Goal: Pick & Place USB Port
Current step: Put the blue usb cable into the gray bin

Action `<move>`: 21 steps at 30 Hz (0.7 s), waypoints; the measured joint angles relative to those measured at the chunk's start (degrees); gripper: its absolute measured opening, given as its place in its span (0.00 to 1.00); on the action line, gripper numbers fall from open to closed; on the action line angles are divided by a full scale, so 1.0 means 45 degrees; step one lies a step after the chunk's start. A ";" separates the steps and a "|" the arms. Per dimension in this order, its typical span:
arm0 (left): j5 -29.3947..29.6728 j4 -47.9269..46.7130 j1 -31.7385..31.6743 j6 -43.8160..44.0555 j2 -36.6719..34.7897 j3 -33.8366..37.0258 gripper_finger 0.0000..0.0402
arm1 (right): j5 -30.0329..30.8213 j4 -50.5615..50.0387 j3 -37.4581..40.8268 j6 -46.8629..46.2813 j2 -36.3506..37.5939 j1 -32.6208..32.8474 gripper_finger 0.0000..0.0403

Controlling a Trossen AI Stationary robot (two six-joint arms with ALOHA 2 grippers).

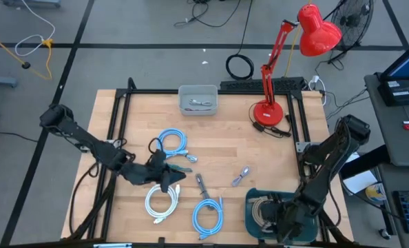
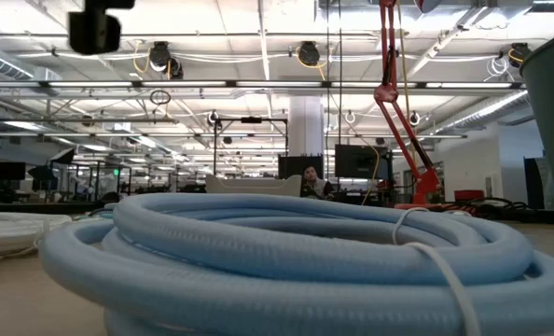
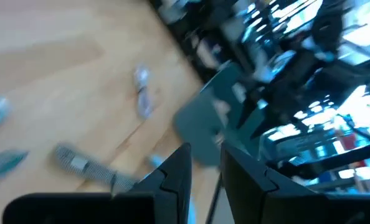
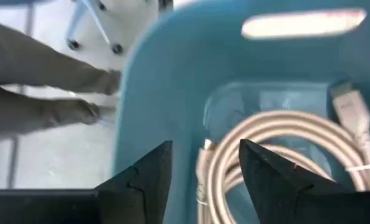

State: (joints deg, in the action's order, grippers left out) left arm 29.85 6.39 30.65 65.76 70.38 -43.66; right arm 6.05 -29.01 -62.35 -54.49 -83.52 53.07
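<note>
The beige USB cable (image 4: 278,149) is sitting coiled in the teal bin (image 4: 172,74) at the table's front right; it's looking light and floppy, so grabbing across the bundled loops seems safest. The right gripper (image 4: 200,165) is hovering right over it, fingers apart, nothing held. The left gripper (image 3: 203,177) is waiting mid-table, fingers slightly apart, empty.

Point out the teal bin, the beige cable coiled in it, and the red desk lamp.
teal bin (image 4: 172,74): right wrist view, on its inner wall.
beige cable (image 4: 278,127): right wrist view, on the top of the coil.
red desk lamp (image 1: 317,31): high view, on the shade.
</note>
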 joint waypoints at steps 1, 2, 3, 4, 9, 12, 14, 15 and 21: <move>-0.0005 0.0319 -0.0150 -0.0354 -0.0102 0.0000 0.22 | 0.0013 0.0161 0.0000 0.0070 0.0249 -0.0124 0.44; -0.0003 0.0652 -0.0298 -0.0719 -0.0228 0.0000 0.22 | 0.0038 0.0380 0.0000 0.0140 0.0524 -0.0255 0.44; -0.0007 0.1008 -0.0458 -0.1100 -0.0378 0.0000 0.22 | 0.0146 0.0593 0.0000 0.0225 0.0802 -0.0370 0.44; -0.0022 0.1435 -0.0633 -0.1487 -0.0530 0.0000 0.22 | 0.0320 0.0824 0.0000 0.0318 0.1097 -0.0487 0.44; -0.0809 0.3481 -0.1384 -0.3907 -0.1459 0.0000 0.22 | 0.1571 0.3085 0.0000 0.1514 0.2465 -0.1531 0.44; -0.1450 0.3496 -0.1819 -0.4914 -0.2136 -0.0005 0.22 | 0.2008 0.4722 -0.0010 0.2608 0.2933 -0.2536 0.43; -0.1908 0.3019 -0.2127 -0.5286 -0.2599 -0.0005 0.22 | 0.1993 0.5667 -0.0010 0.3117 0.3053 -0.3362 0.43; -0.2177 0.2663 -0.2318 -0.5360 -0.2835 -0.0005 0.22 | 0.1989 0.6032 -0.0010 0.3255 0.3053 -0.3794 0.43; -0.4274 -0.0651 -0.3588 -0.5355 -0.3997 -0.0005 0.22 | 0.1108 0.5986 -0.0010 0.3239 0.2365 -0.6529 0.43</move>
State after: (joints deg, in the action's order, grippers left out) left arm 10.62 3.46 14.50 41.67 52.39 -43.68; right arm 11.04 -2.07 -62.39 -39.91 -72.88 23.69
